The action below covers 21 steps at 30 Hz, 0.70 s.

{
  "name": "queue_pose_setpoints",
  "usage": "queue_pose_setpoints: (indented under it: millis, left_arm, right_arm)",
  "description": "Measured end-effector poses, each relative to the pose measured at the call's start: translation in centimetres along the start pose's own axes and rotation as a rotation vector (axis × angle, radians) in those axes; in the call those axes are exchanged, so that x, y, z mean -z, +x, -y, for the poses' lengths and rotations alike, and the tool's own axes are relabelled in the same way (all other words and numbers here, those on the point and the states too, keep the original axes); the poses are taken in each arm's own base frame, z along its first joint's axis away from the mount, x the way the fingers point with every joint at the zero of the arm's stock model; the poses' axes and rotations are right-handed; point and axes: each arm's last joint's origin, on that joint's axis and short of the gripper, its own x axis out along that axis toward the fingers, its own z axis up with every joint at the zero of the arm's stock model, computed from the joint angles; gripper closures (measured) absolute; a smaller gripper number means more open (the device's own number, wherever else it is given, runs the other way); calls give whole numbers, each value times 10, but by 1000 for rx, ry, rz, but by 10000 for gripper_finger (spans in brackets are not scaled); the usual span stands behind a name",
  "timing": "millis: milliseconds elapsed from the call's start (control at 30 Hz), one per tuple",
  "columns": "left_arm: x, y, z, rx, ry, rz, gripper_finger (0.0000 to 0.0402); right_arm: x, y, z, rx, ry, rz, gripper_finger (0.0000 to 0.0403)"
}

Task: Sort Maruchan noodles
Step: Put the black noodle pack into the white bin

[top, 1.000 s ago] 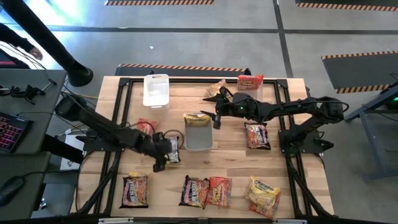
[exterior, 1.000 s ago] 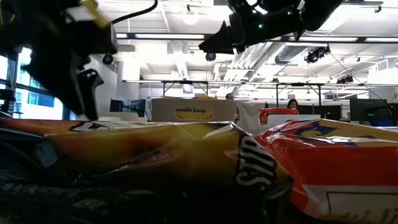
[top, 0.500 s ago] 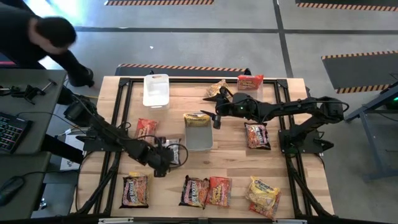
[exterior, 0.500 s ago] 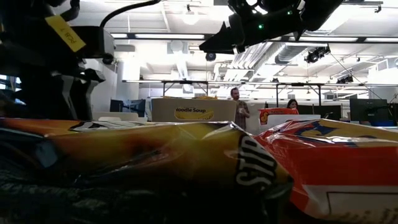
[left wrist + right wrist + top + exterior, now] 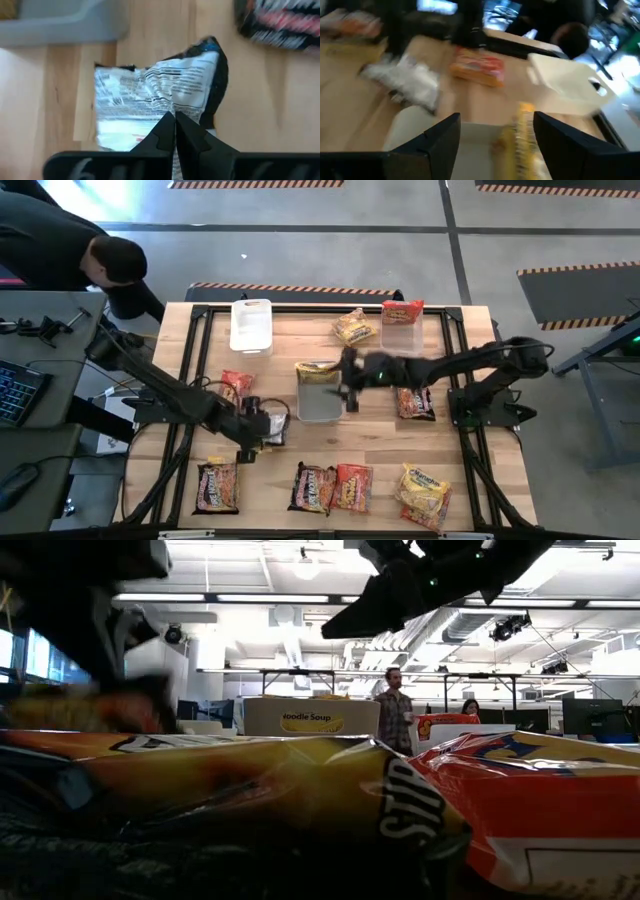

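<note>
Maruchan noodles packets lie flat about the table: dark ones [image 5: 218,485] [image 5: 313,488] [image 5: 413,400], red-orange ones [image 5: 353,487] [image 5: 235,385] and yellow ones [image 5: 425,495] [image 5: 355,327]. My left gripper [image 5: 175,120] [image 5: 255,435], at the table's middle left, is shut on a dark packet [image 5: 160,92] [image 5: 272,423] whose white printed back faces up. My right gripper [image 5: 495,135] [image 5: 345,380] hovers open by the middle clear bin [image 5: 320,402], which holds a yellow packet [image 5: 525,135] [image 5: 318,370]. My left gripper pinches the dark packet between its two fingers at its edge toward the table's left [image 5: 172,107]. The fingers come slanting down from the left. The packet is crumpled around the hold. Whether its far end still rests on the wood, I cannot tell.
A white bin [image 5: 251,325] stands at the far left. A clear bin [image 5: 403,332] with a red packet [image 5: 403,310] stands at the far right. A person [image 5: 90,260] leans in beyond the far left corner. Packets [image 5: 250,780] [image 5: 540,800] fill the low view's foreground.
My left gripper has taken hold of the dark packet and risen a little, drifting toward the table's left. My right gripper has swung toward the near edge and lower, to the middle bin's right side. A person has come into view at the far left corner.
</note>
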Motion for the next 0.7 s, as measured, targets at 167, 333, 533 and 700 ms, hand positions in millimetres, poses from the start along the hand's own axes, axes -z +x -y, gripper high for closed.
queue_pose_setpoints:
  millis: [167, 333, 533, 700]
  left_arm:
    - [-7, -26, -8, 35, -56, 133, 401]
    - [-11, -44, -12, 72, -90, 234, 401]
    - [-16, -63, -15, 122, -102, 356, 401]
    - [-16, -76, -18, 139, -87, 427, 401]
  right_arm:
    - [2, 24, -40, -84, -47, 59, 144]
    - [4, 52, -58, -119, -41, 73, 124]
    - [0, 79, -64, -163, -40, 86, 121]
    - [-6, 90, -63, -151, -76, 125, 121]
